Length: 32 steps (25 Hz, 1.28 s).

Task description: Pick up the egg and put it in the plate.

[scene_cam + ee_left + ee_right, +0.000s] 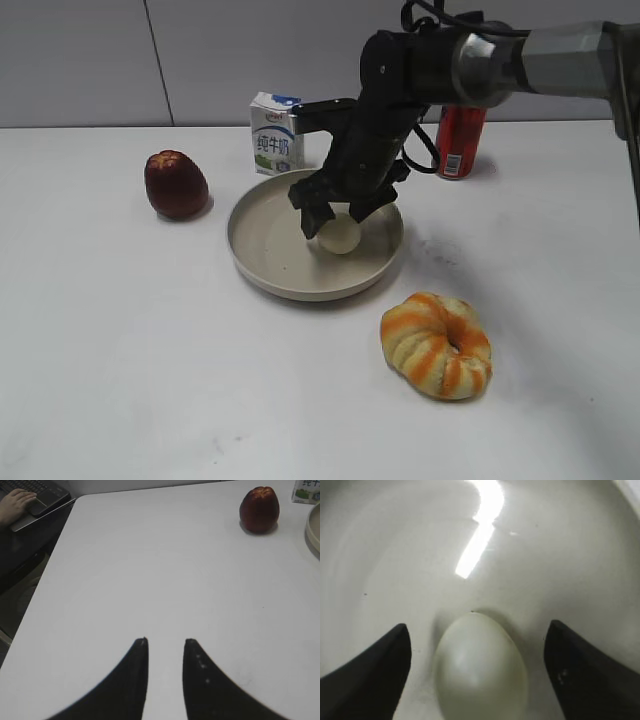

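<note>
The pale cream egg (340, 237) lies inside the beige plate (262, 245), on its right half. My right gripper (332, 216) hangs just above the egg, open. In the right wrist view the egg (480, 667) rests on the plate floor (395, 555) between the two spread fingers (477, 630), with a gap on each side. My left gripper (165, 641) is open and empty over bare table; it does not show in the exterior view.
A dark red apple (176, 185) sits left of the plate and also shows in the left wrist view (259, 510). A milk carton (276, 133) and a red can (460, 140) stand behind the plate. A striped bread ring (437, 345) lies front right. A laptop with a hand on it (30, 505) lies beyond the table's left edge.
</note>
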Each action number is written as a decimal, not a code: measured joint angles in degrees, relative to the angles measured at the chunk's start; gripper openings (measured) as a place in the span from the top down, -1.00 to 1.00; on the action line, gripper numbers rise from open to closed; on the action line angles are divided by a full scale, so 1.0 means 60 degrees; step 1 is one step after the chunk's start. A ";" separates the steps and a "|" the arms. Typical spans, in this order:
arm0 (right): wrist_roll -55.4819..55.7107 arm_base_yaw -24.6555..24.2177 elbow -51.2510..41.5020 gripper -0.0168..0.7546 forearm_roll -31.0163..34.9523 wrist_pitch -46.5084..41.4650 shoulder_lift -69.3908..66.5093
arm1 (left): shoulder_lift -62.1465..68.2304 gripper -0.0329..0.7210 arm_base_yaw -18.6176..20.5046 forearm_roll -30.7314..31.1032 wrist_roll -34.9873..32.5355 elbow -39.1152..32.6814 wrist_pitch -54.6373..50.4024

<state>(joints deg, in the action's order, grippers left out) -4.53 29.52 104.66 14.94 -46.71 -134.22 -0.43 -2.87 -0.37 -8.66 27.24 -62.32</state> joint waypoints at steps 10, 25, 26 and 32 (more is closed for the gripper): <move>-0.0020 -0.0225 0.1986 -0.75 -0.0500 -0.1848 0.1231 | 0.0000 0.43 0.0000 0.0000 0.0000 0.0000 0.0000; 0.1587 -0.2877 -0.2293 -0.75 -0.3008 -0.3648 0.8081 | 0.0000 0.42 0.0000 0.0000 0.0000 0.0000 0.0000; 0.1669 -0.2887 -0.2745 -0.75 -0.3061 -0.3720 0.8493 | 0.0000 0.42 0.0000 0.0000 0.0000 0.0000 0.0000; 0.2010 -0.2897 -0.6061 -0.72 -0.3086 -0.3752 1.1251 | 0.0000 0.42 0.0000 0.0000 0.0000 0.0000 0.0000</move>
<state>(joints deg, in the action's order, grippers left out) 7.53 12.14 68.29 -3.58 -69.22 -66.71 -0.43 -2.87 -0.37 -8.66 27.24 -62.32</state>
